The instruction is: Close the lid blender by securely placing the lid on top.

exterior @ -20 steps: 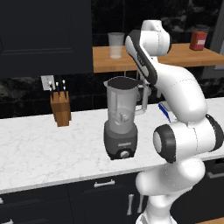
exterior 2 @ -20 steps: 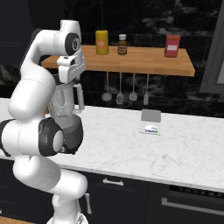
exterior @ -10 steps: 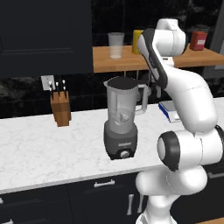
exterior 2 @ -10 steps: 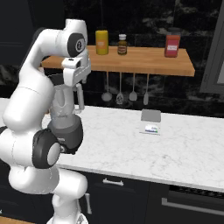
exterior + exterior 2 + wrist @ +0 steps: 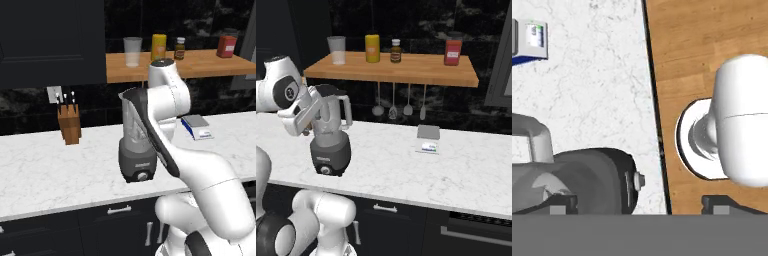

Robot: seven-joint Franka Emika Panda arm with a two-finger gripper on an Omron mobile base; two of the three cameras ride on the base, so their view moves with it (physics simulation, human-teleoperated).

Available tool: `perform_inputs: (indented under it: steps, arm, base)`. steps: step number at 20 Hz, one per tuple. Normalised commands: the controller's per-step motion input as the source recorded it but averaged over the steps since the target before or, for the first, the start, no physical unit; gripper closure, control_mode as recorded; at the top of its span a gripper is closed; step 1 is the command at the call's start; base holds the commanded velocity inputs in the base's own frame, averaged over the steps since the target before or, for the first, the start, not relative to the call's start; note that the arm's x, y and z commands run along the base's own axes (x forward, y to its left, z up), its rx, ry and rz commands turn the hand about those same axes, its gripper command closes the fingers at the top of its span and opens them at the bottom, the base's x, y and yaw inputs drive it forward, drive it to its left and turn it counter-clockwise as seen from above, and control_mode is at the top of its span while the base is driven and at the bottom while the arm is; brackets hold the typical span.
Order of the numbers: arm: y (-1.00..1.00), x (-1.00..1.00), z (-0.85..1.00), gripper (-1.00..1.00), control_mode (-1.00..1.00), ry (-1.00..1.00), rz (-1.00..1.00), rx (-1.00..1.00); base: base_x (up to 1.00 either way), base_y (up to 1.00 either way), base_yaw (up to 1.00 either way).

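The blender (image 5: 134, 150) stands on the white marble counter (image 5: 40, 170), a grey translucent jar with a side handle on a dark base with a round knob. From the other side the blender (image 5: 330, 145) sits at the left, and my forearm leans against its jar. From above, the blender (image 5: 587, 180) lies at the lower left with its knob toward the counter's front edge. My gripper (image 5: 639, 206) hangs high over that edge, open, with nothing between its fingertips (image 5: 562, 205). The black lid is on top of the jar.
A small box with a blue edge (image 5: 196, 125) lies on the counter right of the blender. A knife block (image 5: 69, 125) stands to the left. The wooden shelf (image 5: 406, 70) above carries a glass cup (image 5: 336, 49), bottles and a red can, with ladles hanging below.
My arm has come down from beside the shelf and folded in close against the blender jar. The blender has not moved.
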Motion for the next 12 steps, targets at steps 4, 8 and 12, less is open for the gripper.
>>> perform_inputs:
  steps: [4,8,12]
  arm:
    - [1.00,-1.00,-0.94,-1.00,-1.00,-0.04,0.00,-0.14]
    - [0.33,-0.32,-0.39,-1.00,-1.00,0.11,0.00,0.01]
    - [0.00,0.00,0.00,-1.00,-1.00,0.00,0.00,0.00]
  base:
    - [0.00,0.00,0.00]
    - [0.00,0.00,0.00]
    - [0.00,0.00,0.00]
